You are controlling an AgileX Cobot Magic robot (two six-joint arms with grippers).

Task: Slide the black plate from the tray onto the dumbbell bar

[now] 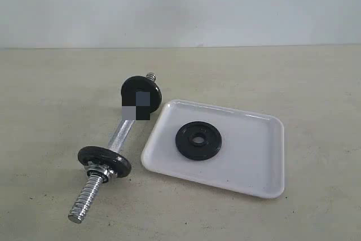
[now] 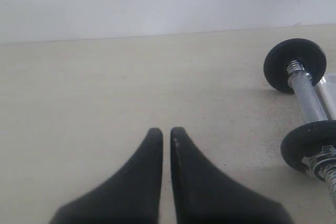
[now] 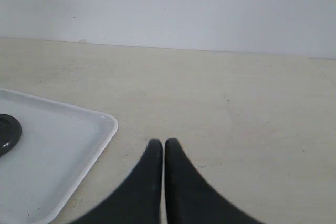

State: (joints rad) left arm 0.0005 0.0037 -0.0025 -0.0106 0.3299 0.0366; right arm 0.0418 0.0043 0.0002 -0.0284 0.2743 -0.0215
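The black plate [image 1: 198,140] lies flat in the white tray [image 1: 254,156], a little left of the tray's middle; its edge [image 3: 8,132] also shows in the right wrist view, inside the tray [image 3: 63,145]. The dumbbell bar [image 1: 119,134] lies on the table left of the tray, with small black discs and nuts near both threaded ends; the left wrist view shows it too [image 2: 310,103]. My left gripper [image 2: 166,132] is shut and empty, well away from the bar. My right gripper [image 3: 161,142] is shut and empty, beside the tray's corner. Neither gripper shows in the exterior view.
The beige table [image 1: 56,83] ends at a pale wall [image 1: 180,4] at the back. A small blurred square patch [image 1: 137,106] covers part of the bar's far disc.
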